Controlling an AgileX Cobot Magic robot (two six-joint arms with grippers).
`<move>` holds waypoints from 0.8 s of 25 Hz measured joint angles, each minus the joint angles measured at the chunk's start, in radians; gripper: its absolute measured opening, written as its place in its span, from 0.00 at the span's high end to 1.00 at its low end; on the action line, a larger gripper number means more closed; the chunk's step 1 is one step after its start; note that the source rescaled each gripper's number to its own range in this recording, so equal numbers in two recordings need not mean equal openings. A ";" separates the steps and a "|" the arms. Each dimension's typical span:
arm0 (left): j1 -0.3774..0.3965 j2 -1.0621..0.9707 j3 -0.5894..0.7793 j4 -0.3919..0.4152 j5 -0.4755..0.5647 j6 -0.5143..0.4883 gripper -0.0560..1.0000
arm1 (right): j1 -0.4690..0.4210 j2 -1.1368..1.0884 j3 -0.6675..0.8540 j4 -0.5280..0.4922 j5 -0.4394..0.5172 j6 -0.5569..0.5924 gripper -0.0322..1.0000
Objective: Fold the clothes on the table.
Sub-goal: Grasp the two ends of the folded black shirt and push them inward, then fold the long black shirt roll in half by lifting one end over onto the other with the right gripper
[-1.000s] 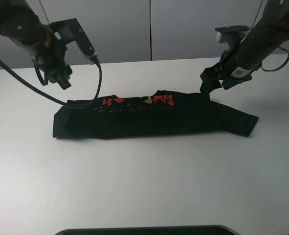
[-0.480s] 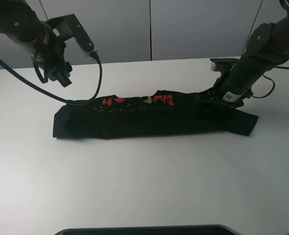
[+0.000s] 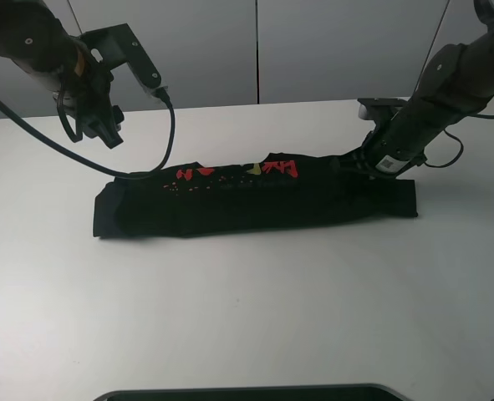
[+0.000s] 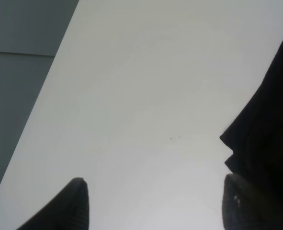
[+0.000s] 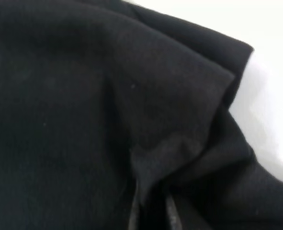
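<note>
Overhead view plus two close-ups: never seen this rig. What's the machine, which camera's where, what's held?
Two robot arms, each ending in a claw. The wide picture is from a camera mounted high; each close-up is from a camera on one arm's wrist. A black T-shirt, folded into a long strip, lies on a white table. The left claw hangs open above the table, holding nothing. The right claw looks pinched on bunched fabric at one end of the shirt.

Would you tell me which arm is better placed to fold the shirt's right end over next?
Right, probably: the right gripper is down on the right end of the shirt, fabric bunched between its jaws. The left gripper hangs open above the table.
</note>
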 joint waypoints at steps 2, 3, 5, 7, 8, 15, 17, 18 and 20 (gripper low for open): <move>0.000 0.000 0.000 0.000 0.000 0.000 0.03 | 0.000 0.000 -0.001 -0.032 0.000 0.017 0.90; 0.000 0.000 0.000 0.000 0.002 0.000 0.03 | 0.000 0.000 -0.006 -0.057 0.003 0.049 0.90; 0.000 0.000 0.000 0.000 0.002 0.000 0.03 | 0.002 -0.006 -0.009 -0.136 0.008 0.138 0.90; 0.000 0.000 0.000 0.000 0.004 0.000 0.03 | -0.011 -0.026 -0.008 -0.235 0.031 0.248 0.90; 0.000 0.000 0.000 0.000 0.006 0.000 0.03 | -0.033 -0.045 -0.004 -0.291 0.047 0.287 0.90; 0.000 0.000 0.000 0.000 0.013 0.000 0.03 | -0.235 -0.277 0.032 -0.443 0.147 0.380 0.90; 0.000 0.000 0.000 0.000 0.013 0.000 0.03 | -0.247 -0.385 0.032 -0.419 0.159 0.382 0.90; 0.000 0.000 0.000 0.000 0.013 0.000 0.03 | -0.247 -0.431 0.032 -0.398 0.168 0.377 0.90; 0.000 0.000 0.000 0.000 0.011 -0.002 0.03 | -0.224 -0.494 0.032 -0.310 0.181 0.330 0.90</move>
